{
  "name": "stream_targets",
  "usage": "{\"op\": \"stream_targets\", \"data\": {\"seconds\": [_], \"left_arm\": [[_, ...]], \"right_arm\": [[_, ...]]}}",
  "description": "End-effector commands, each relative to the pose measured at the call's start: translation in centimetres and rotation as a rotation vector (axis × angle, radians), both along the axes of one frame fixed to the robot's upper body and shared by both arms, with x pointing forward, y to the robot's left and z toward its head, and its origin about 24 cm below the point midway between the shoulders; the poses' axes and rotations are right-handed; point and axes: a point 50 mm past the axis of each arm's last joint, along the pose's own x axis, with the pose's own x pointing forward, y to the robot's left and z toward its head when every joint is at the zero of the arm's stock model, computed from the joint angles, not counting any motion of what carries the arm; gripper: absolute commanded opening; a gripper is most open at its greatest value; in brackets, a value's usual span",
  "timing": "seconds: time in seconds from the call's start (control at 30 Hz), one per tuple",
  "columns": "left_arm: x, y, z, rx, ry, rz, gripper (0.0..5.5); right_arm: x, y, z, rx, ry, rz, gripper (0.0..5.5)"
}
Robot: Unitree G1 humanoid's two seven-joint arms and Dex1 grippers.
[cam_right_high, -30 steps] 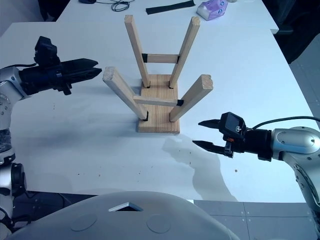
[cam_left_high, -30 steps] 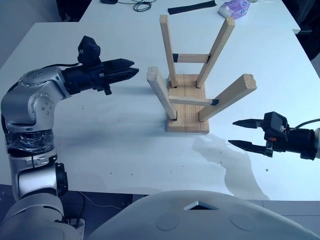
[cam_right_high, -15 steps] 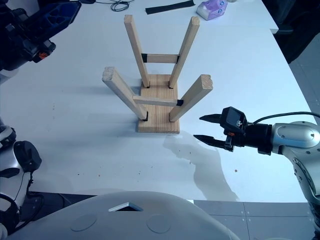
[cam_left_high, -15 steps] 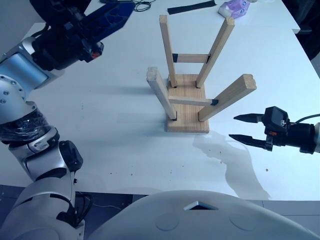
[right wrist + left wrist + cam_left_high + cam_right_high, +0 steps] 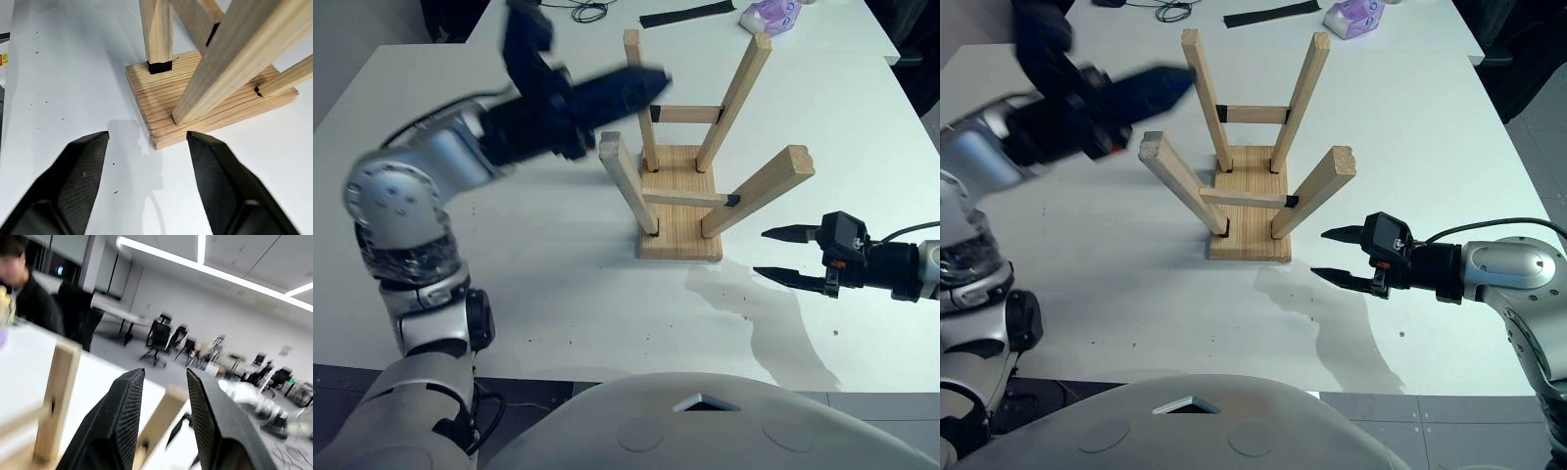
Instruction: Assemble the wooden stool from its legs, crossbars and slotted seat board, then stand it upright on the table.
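We find the stool assembled yet legs-up on the worktop — left pincer and right pincer apart, empty — uprighting remains.

assembled wooden stool, upside down, on table

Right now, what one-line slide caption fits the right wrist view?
Open right tool hovers facing a corner of the seat board, flat on the white table, legs standing in its slots.
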Motion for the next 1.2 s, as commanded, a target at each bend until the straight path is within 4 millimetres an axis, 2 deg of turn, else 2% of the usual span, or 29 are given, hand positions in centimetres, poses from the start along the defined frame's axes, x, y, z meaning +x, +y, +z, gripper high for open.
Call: {"op": "stream_targets", "data": {"seconds": [0.03, 0.3, 0.43, 0.53, 0.63, 0.77, 0.83, 0.9, 0.93, 1.03, 1.2], "left_arm": [[0.5, -0.5, -2.0, 0.101, 0.023, 0.018, 1.61], [3.2, -0.3, 0.1, 0.051, -0.028, 0.084, 1.61], [3.2, -0.1, 1.7, -0.008, -0.076, 0.089, 1.61], [2.8, 0.8, 1.6, 0.008, -0.106, 0.137, 1.61], [2.8, 2.0, 1.5, 0.033, -0.135, 0.214, 1.61], [3.8, 3.9, 2.0, 0.044, -0.178, 0.347, 1.61], [5.1, 4.9, 1.2, 0.126, -0.234, 0.467, 1.61], [5.8, 5.2, -0.4, 0.273, -0.332, 0.524, 1.61], [5.7, 5.0, -1.5, 0.347, -0.374, 0.520, 1.61], [5.2, 4.3, -3.7, 0.461, -0.456, 0.470, 1.57], [4.9, 2.8, -5.2, 0.500, -0.544, 0.407, 1.57]], "right_arm": [[-0.1, 0.5, 0.0, 0.000, -0.001, 0.009, 2.95], [-0.7, 1.5, -0.4, 0.039, -0.006, -0.004, 2.95], [-0.5, 0.8, -0.4, 0.025, -0.024, -0.052, 2.95], [-0.1, 0.6, -0.3, 0.015, -0.052, -0.089, 2.95], [-0.5, 1.6, 0.3, 0.068, -0.082, -0.099, 2.95], [-1.9, 4.0, 1.5, 0.248, -0.068, -0.072, 2.95], [-2.1, 5.5, 2.0, 0.340, -0.063, -0.071, 2.95], [-1.6, 6.9, 2.0, 0.385, -0.085, -0.117, 2.95], [-0.9, 7.4, 1.9, 0.391, -0.111, -0.164, 2.95], [0.3, 8.7, 1.9, 0.420, -0.142, -0.246, 2.43], [1.7, 11.5, 2.1, 0.485, -0.158, -0.308, 1.74]]}}
